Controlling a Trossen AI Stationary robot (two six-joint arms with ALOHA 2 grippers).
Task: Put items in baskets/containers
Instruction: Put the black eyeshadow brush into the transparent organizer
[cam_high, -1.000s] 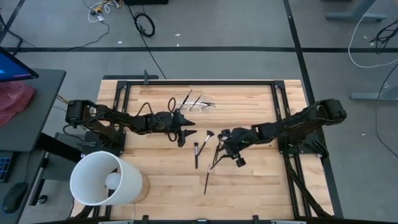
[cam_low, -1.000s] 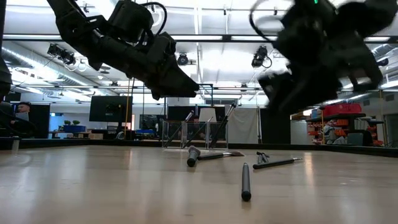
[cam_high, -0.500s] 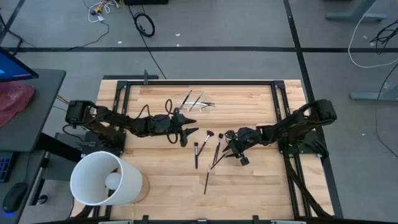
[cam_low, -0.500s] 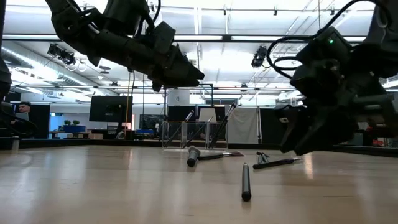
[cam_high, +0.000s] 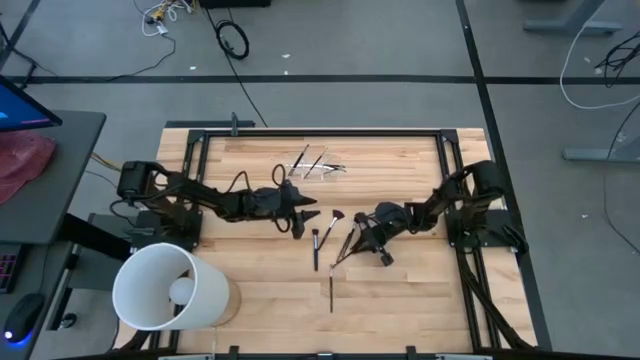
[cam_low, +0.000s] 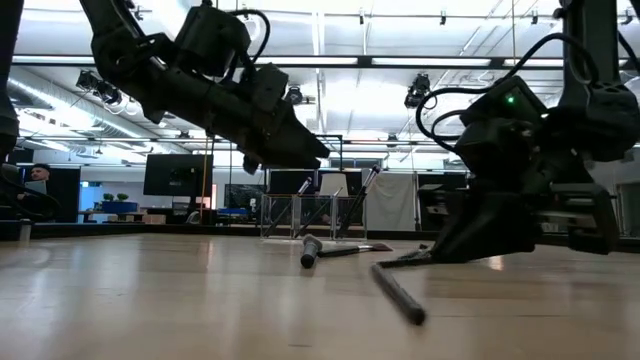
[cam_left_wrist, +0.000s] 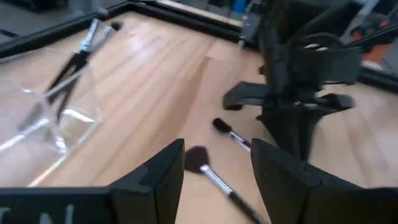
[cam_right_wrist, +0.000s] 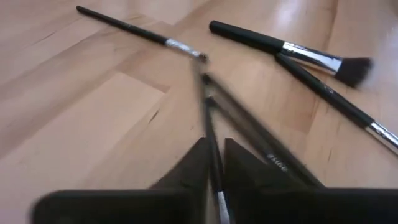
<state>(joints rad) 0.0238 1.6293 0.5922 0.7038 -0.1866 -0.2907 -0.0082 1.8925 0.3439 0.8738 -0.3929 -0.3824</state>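
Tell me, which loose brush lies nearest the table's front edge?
The thin brush, lying alone in front of the right tool. The other loose ones lie farther back, between the two arms.

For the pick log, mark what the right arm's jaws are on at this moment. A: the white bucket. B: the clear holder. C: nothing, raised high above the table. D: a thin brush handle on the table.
D: the right gripper is down at the tabletop with its jaws nearly together around a thin dark brush, while the white bucket and the clear holder sit away from it.
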